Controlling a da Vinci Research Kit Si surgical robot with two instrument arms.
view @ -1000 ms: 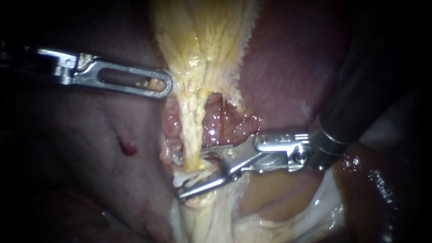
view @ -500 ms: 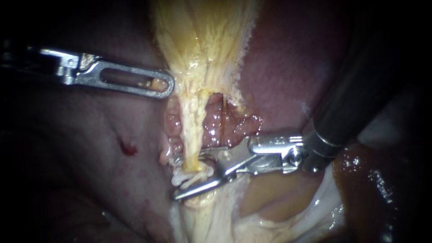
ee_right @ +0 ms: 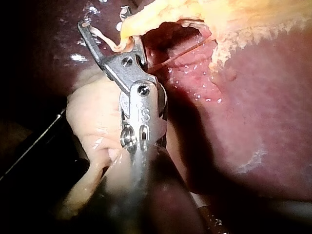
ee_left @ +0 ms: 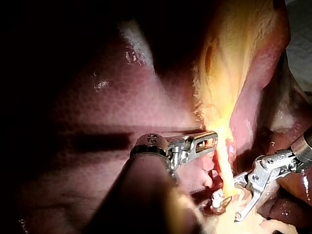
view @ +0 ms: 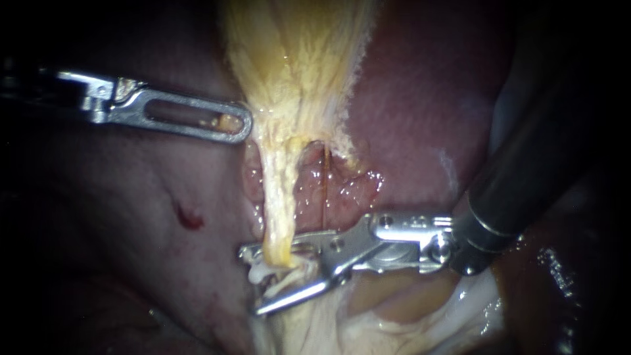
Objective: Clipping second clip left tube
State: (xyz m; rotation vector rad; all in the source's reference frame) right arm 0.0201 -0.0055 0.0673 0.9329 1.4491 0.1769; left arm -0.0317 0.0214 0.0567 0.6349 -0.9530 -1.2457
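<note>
The left tube (view: 277,210) runs as a pale yellow strand from the gallbladder (view: 296,59) toward six o'clock in the endoscope view. Its lower end passes between the jaws of my right instrument (view: 251,281), which stand wide apart around it. I'd seat the tube deep and square across, clear of the whitish lump (view: 261,271) beside it, then close. My left instrument (view: 240,125) touches the gallbladder's edge at ten o'clock.

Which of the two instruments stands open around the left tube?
The right instrument, open astride the pale left tube; the left instrument sits higher, at the edge of the yellow tissue.
</note>
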